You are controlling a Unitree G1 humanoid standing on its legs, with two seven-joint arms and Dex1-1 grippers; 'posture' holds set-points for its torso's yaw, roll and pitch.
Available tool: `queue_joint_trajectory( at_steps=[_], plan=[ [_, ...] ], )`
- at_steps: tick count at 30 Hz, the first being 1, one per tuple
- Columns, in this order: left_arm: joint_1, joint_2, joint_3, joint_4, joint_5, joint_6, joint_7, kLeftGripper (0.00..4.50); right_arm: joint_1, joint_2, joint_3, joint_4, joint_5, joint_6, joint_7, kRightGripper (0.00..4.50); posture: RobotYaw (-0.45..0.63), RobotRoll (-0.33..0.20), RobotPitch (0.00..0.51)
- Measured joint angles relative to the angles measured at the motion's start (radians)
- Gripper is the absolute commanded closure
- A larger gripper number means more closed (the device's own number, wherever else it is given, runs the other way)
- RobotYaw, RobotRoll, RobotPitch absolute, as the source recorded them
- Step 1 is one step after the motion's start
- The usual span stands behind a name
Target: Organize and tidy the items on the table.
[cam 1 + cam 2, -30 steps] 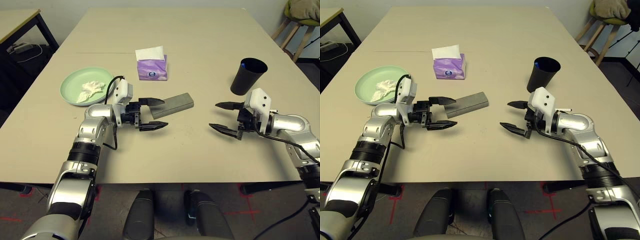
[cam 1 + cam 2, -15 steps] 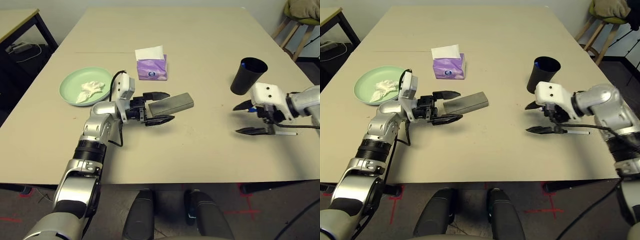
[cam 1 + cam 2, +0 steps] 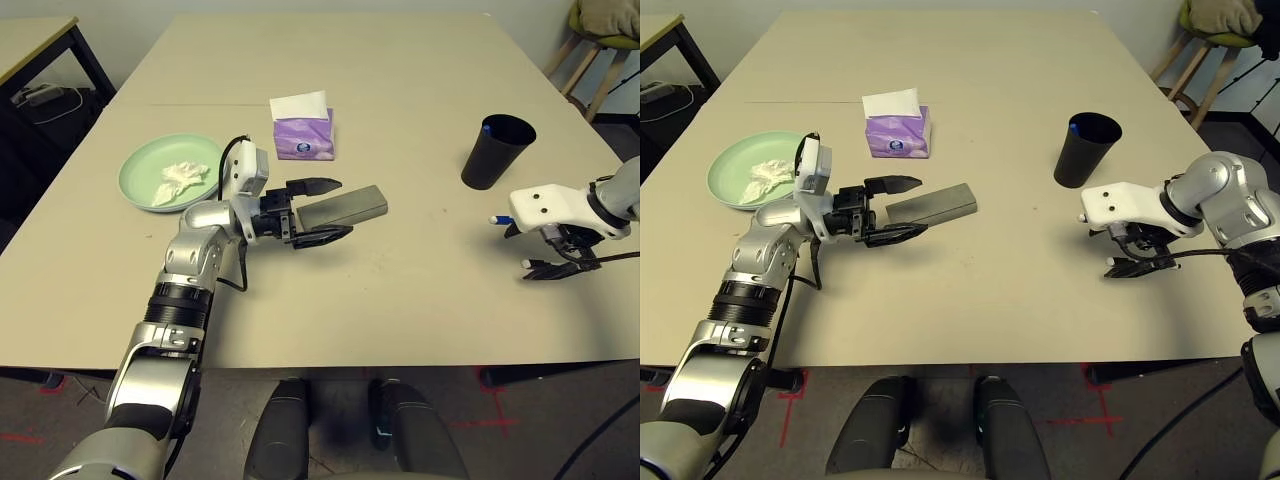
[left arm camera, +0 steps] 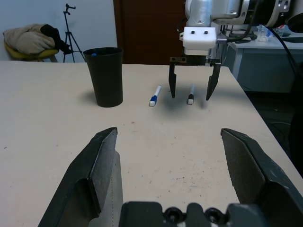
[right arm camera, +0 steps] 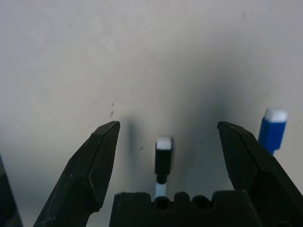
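Right gripper [image 4: 191, 88], jaws apart, had swung outward to point down over black-tipped pen [image 5: 163, 156]; pen pickup judged next.

The far half of the tabletop [image 3: 330, 50] lies bare, and so does the broad middle strip between the two arms. On the left, the tissue box [image 3: 303, 137], green plate [image 3: 140, 172] and grey case [image 3: 345, 208] stand near one another, leaving narrow gaps. The left gripper [image 3: 318, 211] has its jaws wide in the air above the case's near end. On the right, the black cup [image 3: 496, 152] stands upright just beyond two pens [image 4: 155, 95] [image 4: 191, 94]; the right gripper [image 4: 191, 87] hangs spread over the black-capped one.
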Motion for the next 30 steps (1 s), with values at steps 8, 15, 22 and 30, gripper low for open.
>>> queue_joint_trajectory(
  at_steps=[8,15,22,30],
  plan=[
    [0.011,0.001,0.0,-0.021,-0.003,0.011,0.015,0.07,-0.033,0.0,0.002,0.051,-0.044,0.068,0.015,0.0,0.18,0.0,0.174],
    [0.019,0.001,0.0,-0.041,-0.008,0.018,0.028,0.07,-0.043,0.001,0.03,0.109,-0.079,0.043,0.014,0.0,0.18,0.0,0.181],
    [0.022,0.004,0.0,-0.044,-0.015,0.025,0.029,0.07,-0.043,0.014,0.033,0.15,-0.108,0.014,-0.016,0.0,0.19,0.0,0.18],
    [0.022,0.006,0.0,-0.051,-0.018,0.031,0.03,0.0,-0.044,0.031,0.032,0.158,-0.117,0.05,-0.018,0.61,0.19,0.0,0.177]
  ],
)
